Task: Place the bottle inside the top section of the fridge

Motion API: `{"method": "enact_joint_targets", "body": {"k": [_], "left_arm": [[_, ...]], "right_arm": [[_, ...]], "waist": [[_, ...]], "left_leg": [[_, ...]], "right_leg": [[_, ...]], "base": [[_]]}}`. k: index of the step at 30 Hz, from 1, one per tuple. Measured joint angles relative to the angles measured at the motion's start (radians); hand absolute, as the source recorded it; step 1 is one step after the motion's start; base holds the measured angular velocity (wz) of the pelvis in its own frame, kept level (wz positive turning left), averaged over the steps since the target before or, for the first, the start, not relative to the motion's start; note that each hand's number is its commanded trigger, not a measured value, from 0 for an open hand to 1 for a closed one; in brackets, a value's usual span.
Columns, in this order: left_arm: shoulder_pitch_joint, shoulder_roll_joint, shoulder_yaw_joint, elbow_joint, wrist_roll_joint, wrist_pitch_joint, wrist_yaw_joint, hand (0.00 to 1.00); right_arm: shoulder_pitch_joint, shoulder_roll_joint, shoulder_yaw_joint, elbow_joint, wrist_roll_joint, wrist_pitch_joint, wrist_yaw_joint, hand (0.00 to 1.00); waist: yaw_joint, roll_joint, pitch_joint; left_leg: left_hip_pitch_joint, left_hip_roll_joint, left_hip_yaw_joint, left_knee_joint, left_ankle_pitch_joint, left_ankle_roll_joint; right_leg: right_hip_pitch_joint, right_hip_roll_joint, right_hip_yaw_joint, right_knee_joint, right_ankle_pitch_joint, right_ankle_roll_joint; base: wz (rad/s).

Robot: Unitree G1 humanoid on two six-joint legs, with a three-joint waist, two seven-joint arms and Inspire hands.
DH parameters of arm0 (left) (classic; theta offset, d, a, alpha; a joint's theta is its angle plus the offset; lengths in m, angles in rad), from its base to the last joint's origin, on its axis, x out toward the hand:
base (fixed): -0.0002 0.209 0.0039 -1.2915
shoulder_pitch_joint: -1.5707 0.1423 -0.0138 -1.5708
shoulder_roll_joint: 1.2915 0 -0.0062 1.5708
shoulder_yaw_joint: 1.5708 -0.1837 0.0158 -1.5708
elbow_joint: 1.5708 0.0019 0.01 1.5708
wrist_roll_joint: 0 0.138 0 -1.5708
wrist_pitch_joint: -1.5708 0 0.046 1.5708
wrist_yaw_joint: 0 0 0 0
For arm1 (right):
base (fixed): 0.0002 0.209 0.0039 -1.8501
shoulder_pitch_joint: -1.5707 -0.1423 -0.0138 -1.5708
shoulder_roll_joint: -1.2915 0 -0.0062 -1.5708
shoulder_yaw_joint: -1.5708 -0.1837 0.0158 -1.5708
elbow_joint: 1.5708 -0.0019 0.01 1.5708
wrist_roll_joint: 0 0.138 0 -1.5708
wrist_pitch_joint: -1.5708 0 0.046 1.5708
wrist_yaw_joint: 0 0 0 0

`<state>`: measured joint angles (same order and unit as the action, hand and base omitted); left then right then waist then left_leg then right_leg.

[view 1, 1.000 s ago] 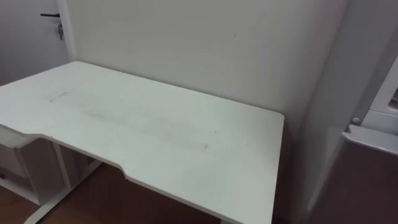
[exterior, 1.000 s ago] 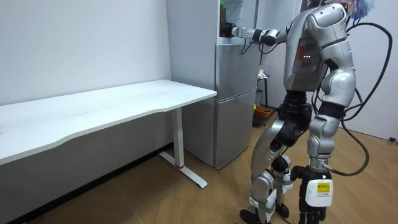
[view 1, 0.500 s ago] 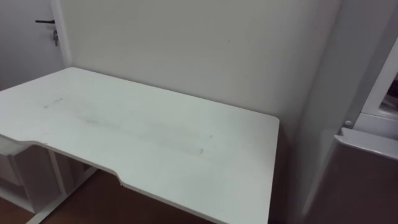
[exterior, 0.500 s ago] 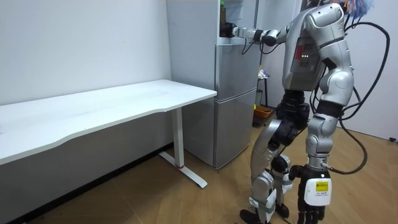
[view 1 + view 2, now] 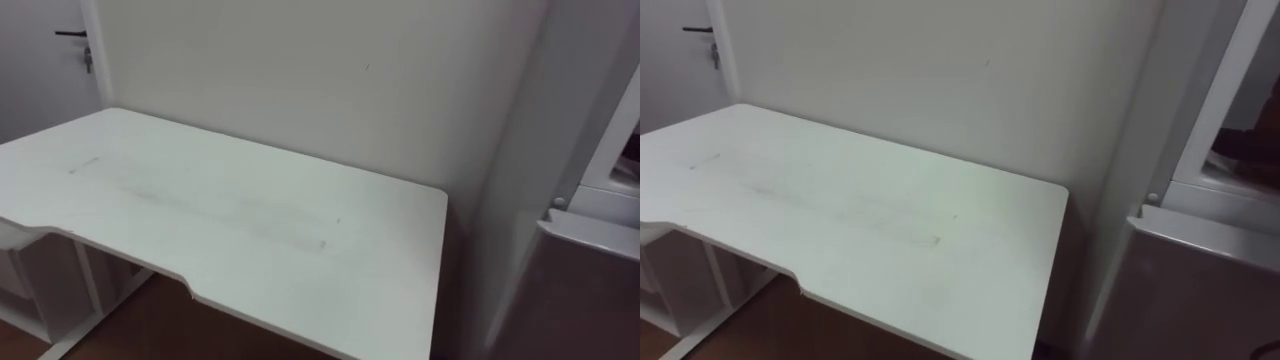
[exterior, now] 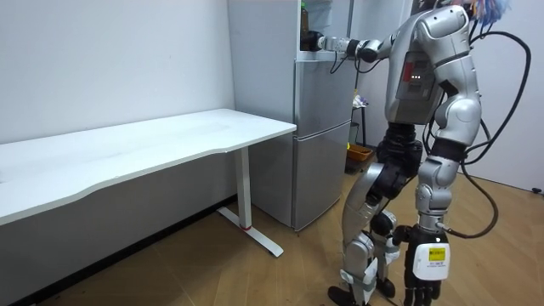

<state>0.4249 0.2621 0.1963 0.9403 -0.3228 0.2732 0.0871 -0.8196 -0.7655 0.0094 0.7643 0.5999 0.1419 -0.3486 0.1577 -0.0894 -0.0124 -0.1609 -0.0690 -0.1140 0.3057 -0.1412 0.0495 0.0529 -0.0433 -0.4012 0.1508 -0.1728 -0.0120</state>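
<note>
Fridge and robot are seen together in the room view, the robot stood on bent legs before the fridge's front, on the room view's right of it. The right hand is stretched out level at about shoulder height and reaches the upper part of the fridge. It is shown small and dark, so whether it is spread or closed cannot be told. Just above that hand, a slim greenish bottle is seen upright against the upper fridge, close to the picture's top edge. Whether it is gripped or set on a shelf cannot be made out. The left hand is hung low beside the legs, well below and behind the right hand, and it is open. Well below the right hand, towards the room view's left, a white table is set along the wall, its end just beside the fridge's side. In the eye views the fridge is cropped at the right edge. A dark shape inside the open upper compartment there cannot be identified.
</note>
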Motion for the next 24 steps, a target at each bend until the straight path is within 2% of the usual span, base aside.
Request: {"method": "enact_joint_targets", "body": {"k": [8, 10, 13, 15, 18, 20, 24], "left_arm": [[-0.010, 0.000, 0.001, -0.034, 0.001, 0.008, 0.012, 0.00], [-0.020, 0.000, 0.001, -0.033, 0.001, 0.012, 0.012, 0.00], [-0.038, 0.000, 0.033, -0.016, 0.002, 0.013, 0.013, 0.00], [-0.048, 0.000, 0.040, -0.016, 0.002, 0.015, 0.019, 0.00], [-0.059, -0.007, 0.040, -0.016, 0.001, 0.015, 0.021, 0.00], [-0.067, -0.009, 0.040, -0.018, 0.003, 0.014, 0.020, 0.00], [-0.068, -0.009, 0.040, -0.017, 0.005, 0.008, 0.015, 0.00]], "right_arm": [[0.000, 0.000, 0.001, -0.003, 0.000, 0.035, 0.001, 0.00], [0.000, 0.002, 0.001, -0.003, -0.004, 0.044, 0.003, 0.00], [0.000, 0.008, 0.001, -0.002, 0.001, 0.069, 0.026, 0.00], [0.001, 0.008, 0.001, -0.004, 0.027, 0.079, 0.047, 0.00], [0.001, 0.008, -0.003, -0.015, 0.052, 0.086, 0.072, 0.00], [0.001, 0.008, -0.005, -0.041, 0.054, 0.099, 0.080, 0.00], [0.001, 0.008, -0.011, -0.049, 0.056, 0.101, 0.091, 0.00]], "waist": [[-0.003, -0.004, 0.0022], [-0.008, -0.006, 0.0054], [-0.019, -0.016, 0.0064], [-0.030, -0.026, 0.0019], [-0.048, -0.027, 0.0012], [-0.057, -0.030, -0.0020], [-0.077, -0.023, -0.0015]], "left_leg": [[0.029, -0.002, 0.002, -0.009, -0.002, 0.001], [0.047, -0.004, 0.001, -0.017, -0.002, 0.001], [0.076, -0.008, 0.004, -0.034, -0.002, 0.003], [0.080, -0.008, 0.008, -0.039, -0.003, 0.004], [0.086, -0.010, 0.014, -0.039, -0.009, 0.009], [0.084, -0.009, 0.021, -0.040, -0.011, 0.012], [0.104, -0.009, 0.033, -0.051, -0.015, 0.018]], "right_leg": [[0.024, -0.001, 0.003, -0.003, -0.001, 0.001], [0.038, -0.003, 0.002, -0.005, -0.003, 0.004], [0.059, -0.008, 0.004, -0.015, -0.009, 0.008], [0.060, -0.008, 0.009, -0.013, -0.010, 0.008], [0.068, -0.006, 0.009, -0.013, -0.010, 0.010], [0.067, -0.007, 0.014, -0.009, -0.009, 0.012], [0.074, -0.014, 0.018, 0.005, -0.007, 0.015]], "base": [[0.00], [0.00], [-0.01], [-0.05], [-0.04], [-0.09], [-0.09]]}}
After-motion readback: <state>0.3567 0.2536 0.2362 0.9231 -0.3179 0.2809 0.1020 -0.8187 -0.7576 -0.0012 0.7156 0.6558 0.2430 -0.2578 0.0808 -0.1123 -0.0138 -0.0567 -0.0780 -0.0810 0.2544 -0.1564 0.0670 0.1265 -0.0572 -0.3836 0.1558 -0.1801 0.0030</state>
